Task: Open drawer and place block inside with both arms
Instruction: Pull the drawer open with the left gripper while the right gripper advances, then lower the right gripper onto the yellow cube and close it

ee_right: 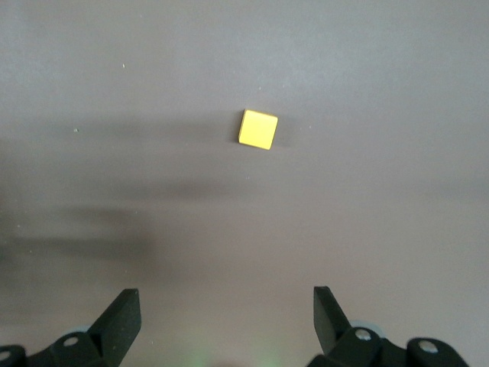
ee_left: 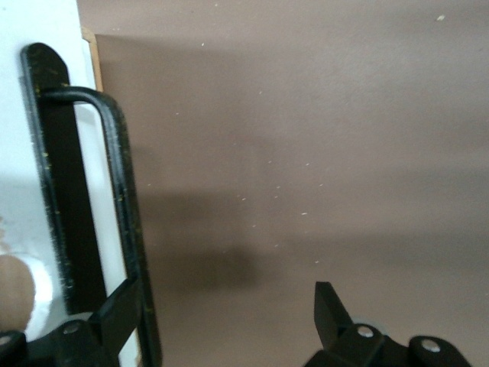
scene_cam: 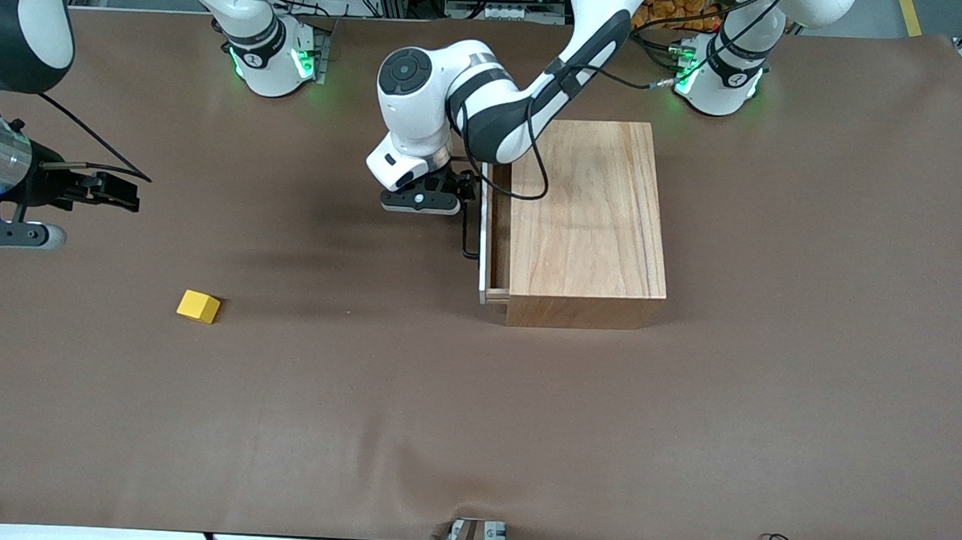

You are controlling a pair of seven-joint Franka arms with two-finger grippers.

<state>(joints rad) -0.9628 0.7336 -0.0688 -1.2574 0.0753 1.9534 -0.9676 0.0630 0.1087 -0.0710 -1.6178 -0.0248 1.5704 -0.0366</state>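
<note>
Right tool (ee_right: pixel 221 321) spread above block (ee_right: pixel 257 129).

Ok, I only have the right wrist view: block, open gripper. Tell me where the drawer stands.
Observer: The drawer is pulled out just a crack from the wooden box.
Operator: Report the left gripper.
Observer: The left gripper is open at the black handle, one finger at its bar.
Operator: Place the block against the box.
Observer: The block lies toward the right arm's end, nearer the front camera than the box.

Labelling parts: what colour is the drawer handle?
Black handle; clearest in the left wrist view.
</note>
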